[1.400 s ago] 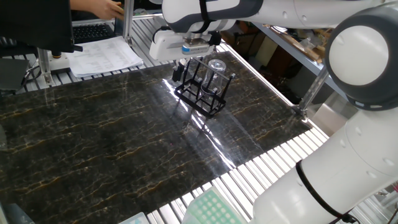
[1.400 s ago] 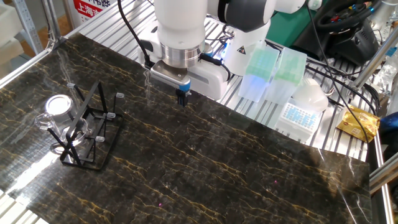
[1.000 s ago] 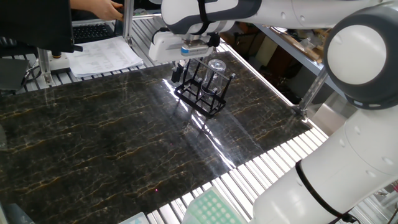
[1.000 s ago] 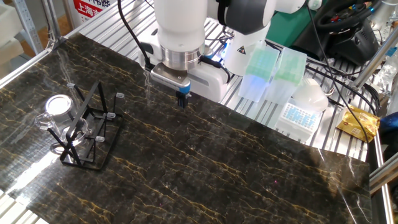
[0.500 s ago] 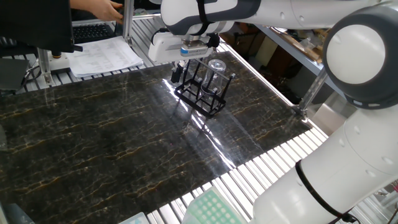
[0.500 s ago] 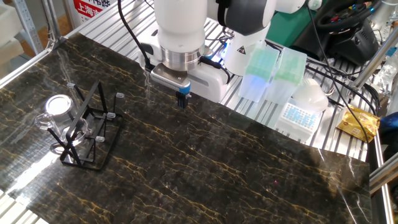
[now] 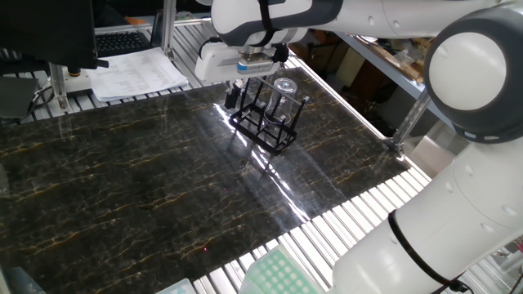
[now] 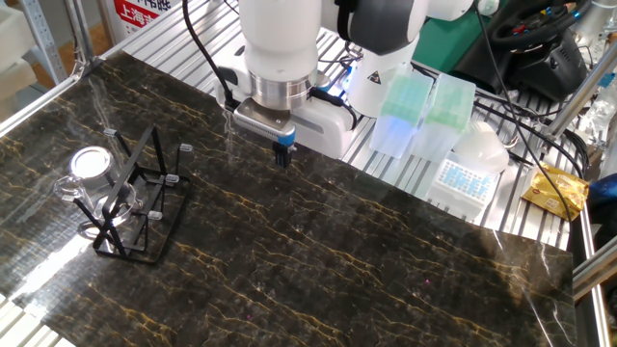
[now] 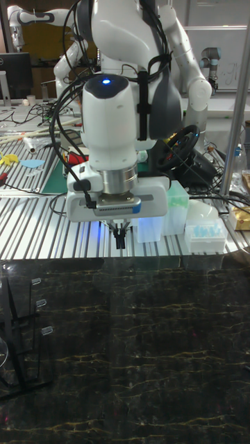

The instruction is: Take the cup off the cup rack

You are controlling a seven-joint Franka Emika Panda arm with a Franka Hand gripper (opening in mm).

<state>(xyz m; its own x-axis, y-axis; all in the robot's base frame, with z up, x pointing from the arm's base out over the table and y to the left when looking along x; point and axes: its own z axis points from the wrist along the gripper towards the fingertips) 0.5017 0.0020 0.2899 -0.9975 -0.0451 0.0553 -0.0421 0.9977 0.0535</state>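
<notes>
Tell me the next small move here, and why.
Probably carry the gripper sideways toward the cup. The cup sits on the cup rack, and the gripper hangs well apart from it near the table's far edge, fingers close together, holding nothing.

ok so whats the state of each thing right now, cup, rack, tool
cup: on the cup rack, not lifted, nothing touching it
cup rack: standing upright on the table, other pegs bare
tool: fingers together, holding nothing, hanging above the table well apart from the rack
</notes>
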